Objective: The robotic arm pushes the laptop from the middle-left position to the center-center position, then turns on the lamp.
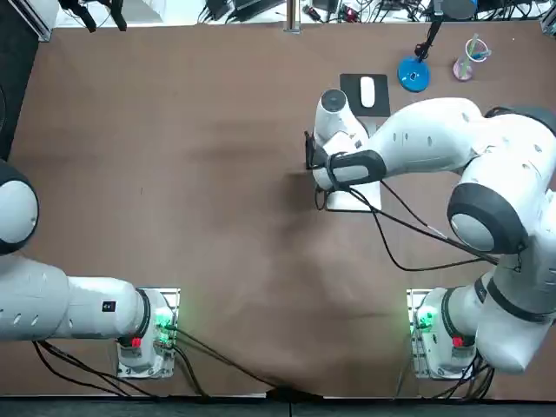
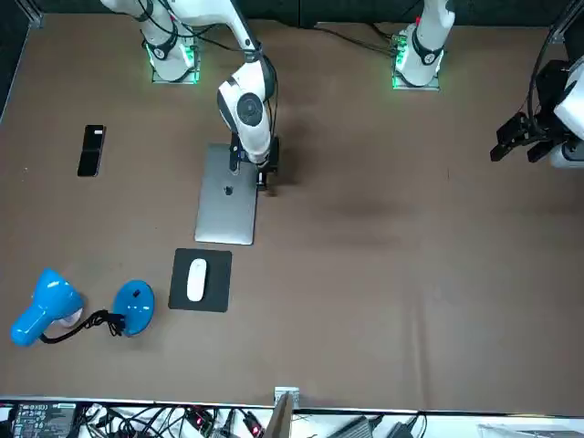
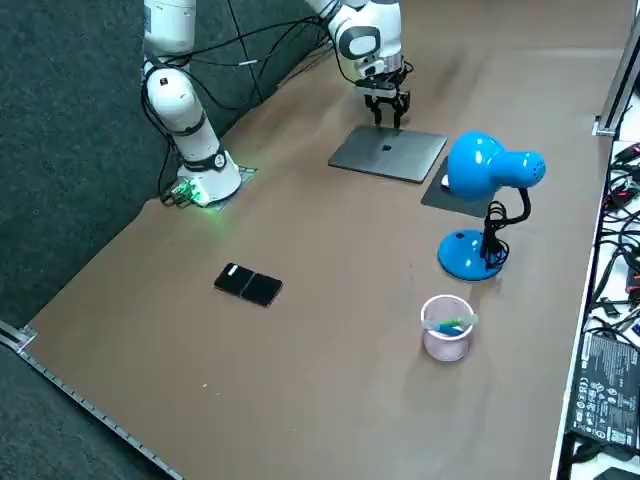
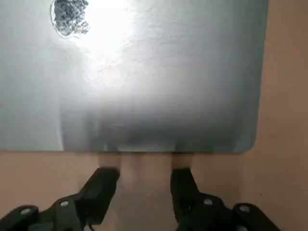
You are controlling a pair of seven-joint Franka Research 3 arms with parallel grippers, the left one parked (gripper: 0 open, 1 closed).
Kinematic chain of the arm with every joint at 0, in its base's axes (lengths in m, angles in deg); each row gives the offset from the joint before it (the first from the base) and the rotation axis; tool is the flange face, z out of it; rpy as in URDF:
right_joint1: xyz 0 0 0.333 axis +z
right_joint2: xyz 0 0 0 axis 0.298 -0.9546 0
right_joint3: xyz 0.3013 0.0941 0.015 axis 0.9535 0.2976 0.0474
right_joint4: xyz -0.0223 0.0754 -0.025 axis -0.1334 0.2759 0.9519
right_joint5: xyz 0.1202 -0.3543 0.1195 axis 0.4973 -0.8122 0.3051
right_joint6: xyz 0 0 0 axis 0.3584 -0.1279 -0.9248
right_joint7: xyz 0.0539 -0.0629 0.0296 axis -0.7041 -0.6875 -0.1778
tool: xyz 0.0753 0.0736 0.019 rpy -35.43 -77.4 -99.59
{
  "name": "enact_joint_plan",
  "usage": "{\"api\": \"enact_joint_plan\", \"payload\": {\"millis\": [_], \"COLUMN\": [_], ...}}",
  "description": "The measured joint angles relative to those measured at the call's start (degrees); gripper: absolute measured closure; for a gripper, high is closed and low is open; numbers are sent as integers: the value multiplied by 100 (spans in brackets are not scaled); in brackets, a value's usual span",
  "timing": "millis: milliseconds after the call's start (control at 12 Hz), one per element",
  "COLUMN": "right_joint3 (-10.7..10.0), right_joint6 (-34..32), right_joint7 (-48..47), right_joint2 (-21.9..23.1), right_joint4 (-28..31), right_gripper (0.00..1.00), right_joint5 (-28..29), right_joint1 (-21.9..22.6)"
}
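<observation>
A: Where do we find the right gripper?
B: We find it low over the table, fingers apart and clamping nothing, tips just beside one edge of the closed laptop.
A: And the laptop?
B: We see it flat on the table, right of centre from the robot's side, near the mouse pad; the blue lamp stands beside the pad.

Brown worktop: closed silver laptop, right gripper just beside its left edge; black mouse pad bearing white mouse on its far side; blue desk lamp, pink cup farther right; black phone right of laptop.
</observation>
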Motion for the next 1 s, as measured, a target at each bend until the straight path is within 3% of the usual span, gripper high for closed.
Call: {"api": "enact_joint_plan", "payload": {"millis": [583,1000], "right_joint3": [-165,-165], "right_joint6": [56,75], "right_joint7": [0,0], "right_joint2": [-21,-48], "right_joint4": [3,3], "right_gripper": [24,22], "right_joint5": [-2,-128], "right_joint1": [-1,6]}}
